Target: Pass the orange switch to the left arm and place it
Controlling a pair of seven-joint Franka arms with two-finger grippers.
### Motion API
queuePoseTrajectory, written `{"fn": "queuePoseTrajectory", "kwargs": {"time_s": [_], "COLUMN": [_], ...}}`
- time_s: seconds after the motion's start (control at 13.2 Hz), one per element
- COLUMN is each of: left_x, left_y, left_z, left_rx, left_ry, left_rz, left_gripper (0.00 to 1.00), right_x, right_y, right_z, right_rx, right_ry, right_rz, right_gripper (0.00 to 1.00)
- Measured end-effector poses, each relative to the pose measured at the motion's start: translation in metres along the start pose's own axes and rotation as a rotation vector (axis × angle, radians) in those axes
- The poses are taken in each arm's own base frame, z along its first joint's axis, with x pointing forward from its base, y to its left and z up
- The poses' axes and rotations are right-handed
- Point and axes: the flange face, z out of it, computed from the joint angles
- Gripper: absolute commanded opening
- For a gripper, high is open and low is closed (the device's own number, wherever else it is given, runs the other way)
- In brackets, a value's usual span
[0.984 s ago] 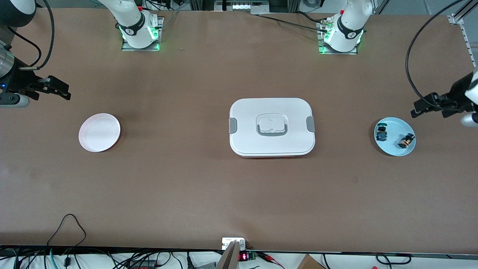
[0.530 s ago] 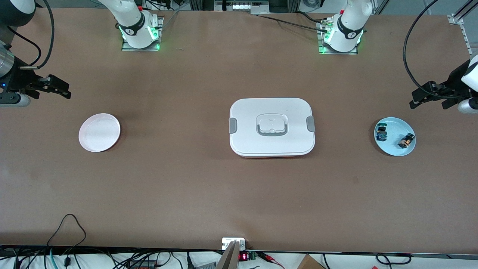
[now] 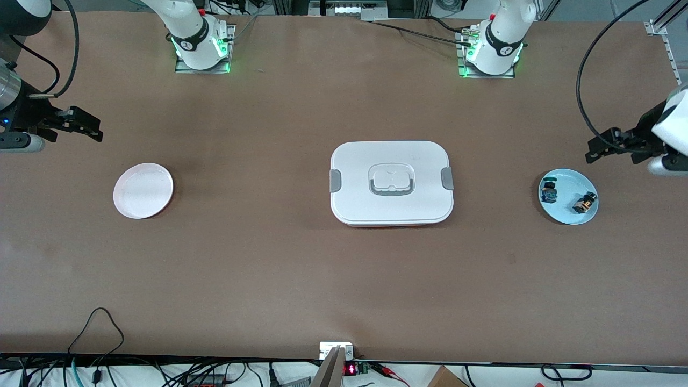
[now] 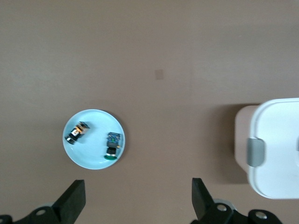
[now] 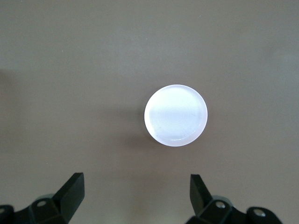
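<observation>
The orange switch (image 3: 584,202) is tiny: an orange body, a round black cap, pale metallic bits. It lies tipped on its side on my blue plate (image 3: 561,212) at the left arm's end of the table, beside a blue-bodied, green-topped switch (image 3: 549,192). My left gripper (image 3: 595,152) hangs over bare table near that plate, fingers spread wide and empty. My right gripper (image 3: 88,128) waits near the white plate (image 3: 143,190), fingers likewise apart. The white box (image 3: 391,183) sits mid-table between the plates.
</observation>
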Motion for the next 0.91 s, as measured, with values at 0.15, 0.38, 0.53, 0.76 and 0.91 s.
{"fn": "queuePoseTrajectory", "kwargs": {"time_s": [0.15, 0.38, 0.53, 0.76, 0.91], "left_x": [0.006, 0.009, 0.008, 0.004, 0.003], "left_y": [-0.002, 0.008, 0.015, 0.015, 0.013], "left_z": [0.003, -0.007, -0.007, -0.011, -0.023], "left_rx": [0.012, 0.022, 0.022, 0.022, 0.022], "left_ry": [0.004, 0.025, 0.020, -0.009, -0.004], "left_rz": [0.004, 0.026, 0.039, 0.039, 0.036], "left_gripper": [1.00, 1.00, 1.00, 1.00, 1.00], "right_x": [0.000, 0.000, 0.000, 0.000, 0.000], "right_y": [-0.001, -0.002, -0.002, -0.002, -0.002], "right_z": [0.000, 0.000, 0.000, -0.001, -0.003], "right_rx": [0.000, 0.000, 0.000, 0.000, 0.000], "right_ry": [-0.001, -0.001, -0.001, 0.002, 0.005], "right_rz": [-0.002, -0.004, -0.005, -0.005, -0.005], "right_gripper": [1.00, 1.00, 1.00, 1.00, 1.00]}}
